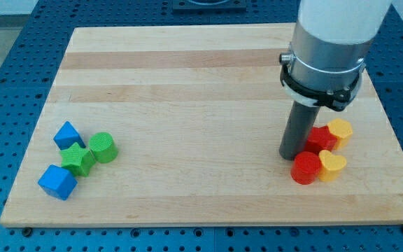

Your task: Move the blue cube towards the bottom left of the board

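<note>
Two blue blocks sit at the counter's (187, 105) left; the blue cube (57, 182) is the nearer one. Your tip (290, 155) (no fingers on this rod) rests far right, touching the red block (319, 138). Approach step: cross left and come in from the cube's far-right side.

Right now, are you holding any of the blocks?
No, nothing is held. I only have a rod for pushing. My tip rests on the board beside the red blocks, far from the blue cube.
</note>
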`<state>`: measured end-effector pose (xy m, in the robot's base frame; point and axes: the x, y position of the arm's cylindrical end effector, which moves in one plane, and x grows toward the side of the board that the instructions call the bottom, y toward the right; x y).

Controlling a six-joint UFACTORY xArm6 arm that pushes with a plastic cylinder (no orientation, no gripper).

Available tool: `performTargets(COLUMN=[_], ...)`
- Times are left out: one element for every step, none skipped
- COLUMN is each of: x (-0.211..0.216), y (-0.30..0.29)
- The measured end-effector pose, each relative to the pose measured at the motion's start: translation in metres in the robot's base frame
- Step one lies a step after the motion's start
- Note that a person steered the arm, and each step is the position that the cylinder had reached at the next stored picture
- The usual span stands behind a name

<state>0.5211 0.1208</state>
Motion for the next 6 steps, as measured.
performTargets(x=[0.064,0.076,0.084,0.082,0.077,0.069], y=[-0.041,-0.047,-0.104,-0.208,-0.28,-0.338])
